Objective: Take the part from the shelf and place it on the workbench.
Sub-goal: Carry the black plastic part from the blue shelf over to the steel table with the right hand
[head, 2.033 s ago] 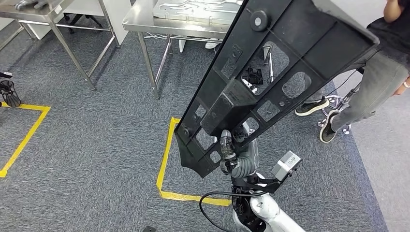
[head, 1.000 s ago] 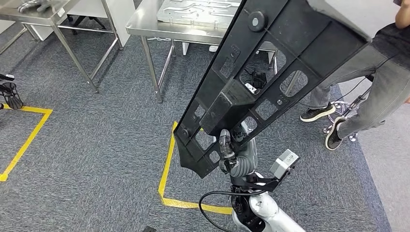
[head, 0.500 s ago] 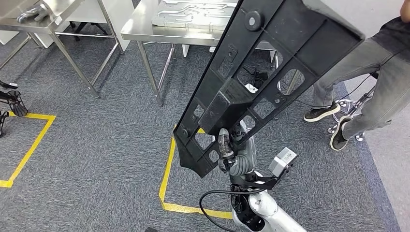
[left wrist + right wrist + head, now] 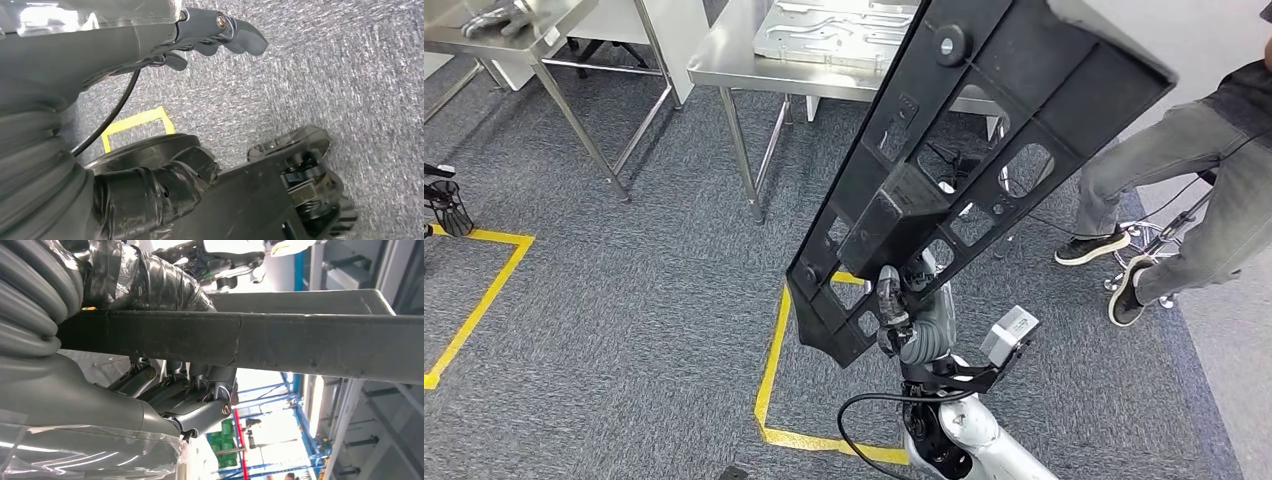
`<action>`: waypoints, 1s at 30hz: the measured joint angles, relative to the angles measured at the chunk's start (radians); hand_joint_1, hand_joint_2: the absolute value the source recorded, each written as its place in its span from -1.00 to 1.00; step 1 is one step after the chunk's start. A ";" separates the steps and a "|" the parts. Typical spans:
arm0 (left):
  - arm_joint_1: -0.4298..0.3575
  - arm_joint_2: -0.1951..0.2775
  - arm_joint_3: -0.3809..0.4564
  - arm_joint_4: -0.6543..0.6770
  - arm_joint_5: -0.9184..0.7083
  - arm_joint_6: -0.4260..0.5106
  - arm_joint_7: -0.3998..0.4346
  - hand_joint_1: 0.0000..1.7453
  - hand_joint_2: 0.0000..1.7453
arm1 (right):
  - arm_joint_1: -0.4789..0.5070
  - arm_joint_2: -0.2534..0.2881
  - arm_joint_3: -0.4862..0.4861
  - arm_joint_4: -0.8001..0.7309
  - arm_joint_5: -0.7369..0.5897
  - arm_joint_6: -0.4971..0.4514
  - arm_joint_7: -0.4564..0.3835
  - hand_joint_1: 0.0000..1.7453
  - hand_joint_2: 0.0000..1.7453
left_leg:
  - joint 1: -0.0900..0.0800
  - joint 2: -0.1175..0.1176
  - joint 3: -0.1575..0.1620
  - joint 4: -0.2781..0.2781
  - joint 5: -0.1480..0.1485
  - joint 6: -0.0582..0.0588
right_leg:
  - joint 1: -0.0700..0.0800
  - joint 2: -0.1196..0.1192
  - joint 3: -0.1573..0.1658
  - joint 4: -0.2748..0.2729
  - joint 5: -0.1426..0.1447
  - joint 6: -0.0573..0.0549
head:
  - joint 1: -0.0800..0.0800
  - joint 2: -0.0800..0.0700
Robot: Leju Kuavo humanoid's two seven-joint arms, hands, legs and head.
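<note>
The part (image 4: 984,150) is a long black plastic panel with several cut-out windows, and it rises tilted across the middle of the head view. My right hand (image 4: 894,312) grips it near its lower end, fingers wrapped on the frame. In the right wrist view the part's dark edge (image 4: 300,347) runs across the picture, with my right hand (image 4: 190,397) closed around it. My left hand (image 4: 215,32) hangs over the carpet with nothing in it, fingers loosely extended. The steel workbench (image 4: 724,58) stands ahead, partly hidden behind the part.
A grey metal plate (image 4: 824,25) lies on the workbench. A second steel table (image 4: 519,35) stands at the far left. A person's legs (image 4: 1184,170) are at the right beside a chair base. Yellow floor tape (image 4: 774,340) marks squares on the grey carpet.
The whole picture has shifted slightly, so the camera has moved. The person's legs keep the same stance at the right. The part stays gripped in my right hand at the same tilt.
</note>
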 joint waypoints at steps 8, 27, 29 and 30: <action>-0.002 -0.001 0.000 0.000 0.003 -0.002 -0.003 -1.00 1.00 | 0.001 0.000 -0.001 0.006 -0.001 -0.006 0.000 1.00 1.00 | -0.004 -0.005 0.033 0.008 -0.045 -0.034 | 0.003 0.004 0.100 -0.254 0.131 -0.025 | -0.001 0.000; 0.002 0.000 0.000 0.000 0.006 0.000 -0.005 -1.00 1.00 | 0.002 0.003 -0.004 0.007 -0.007 -0.023 -0.014 1.00 1.00 | -0.010 0.006 0.012 -0.028 0.019 0.011 | 0.008 0.009 0.162 -0.176 0.030 -0.015 | -0.002 0.000; -0.001 0.000 0.000 0.000 0.005 -0.001 -0.006 -1.00 1.00 | 0.003 0.003 -0.006 0.007 -0.010 -0.023 -0.016 1.00 1.00 | -0.009 0.010 0.026 -0.029 0.006 0.014 | 0.004 0.009 0.081 -0.058 -0.015 -0.006 | 0.001 0.000; -0.001 -0.001 -0.001 0.000 0.005 -0.001 -0.006 -1.00 1.00 | 0.005 0.003 -0.006 0.008 -0.011 -0.023 -0.016 1.00 1.00 | -0.008 0.012 0.034 -0.028 -0.002 0.013 | 0.001 0.009 0.046 -0.021 -0.023 -0.002 | 0.001 0.000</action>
